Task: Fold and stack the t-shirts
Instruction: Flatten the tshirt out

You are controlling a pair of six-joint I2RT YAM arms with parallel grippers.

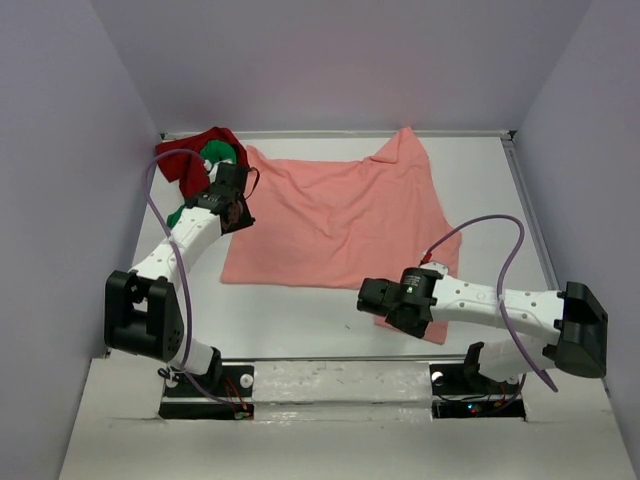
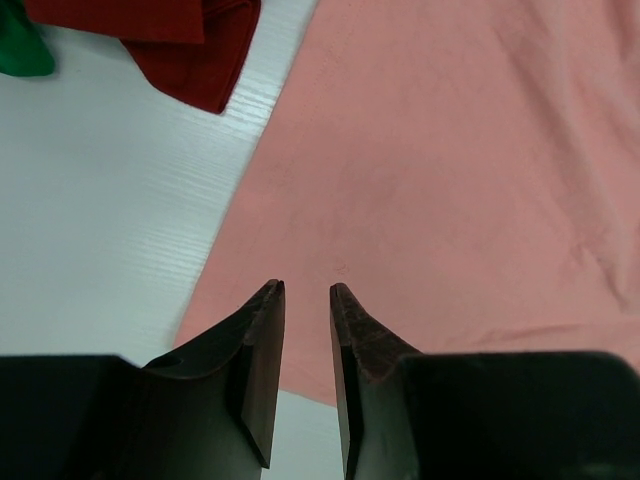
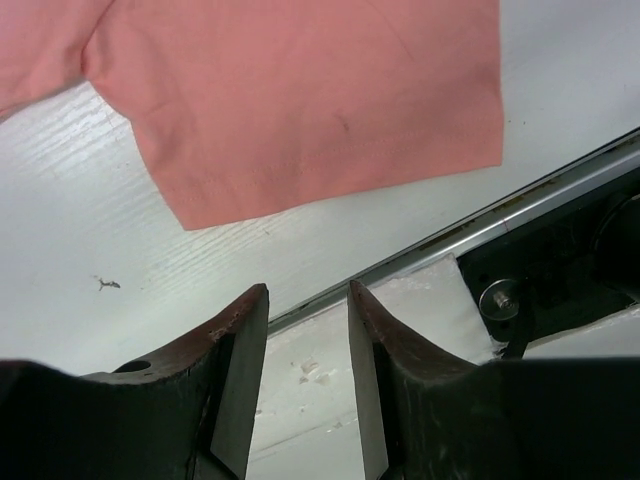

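1. The salmon-pink t-shirt [image 1: 340, 215] lies spread mid-table [image 1: 300, 325]; the dark red t-shirt [image 1: 190, 165] and the green t-shirt [image 1: 216, 152] are bunched at 10 o'clock
2. Left gripper [image 2: 306, 292], over its 9 o'clock edge: fingers slightly apart, empty
3. Right gripper [image 3: 308, 290], near its 5 o'clock sleeve: fingers apart, empty

The big pink shirt [image 1: 340, 225] lies spread out and a bit wrinkly in the middle of the white surface [image 1: 300, 320]. The red shirt [image 1: 192, 165] sits bunched in the far left corner. The green shirt [image 1: 215, 152] is crumpled up against it.
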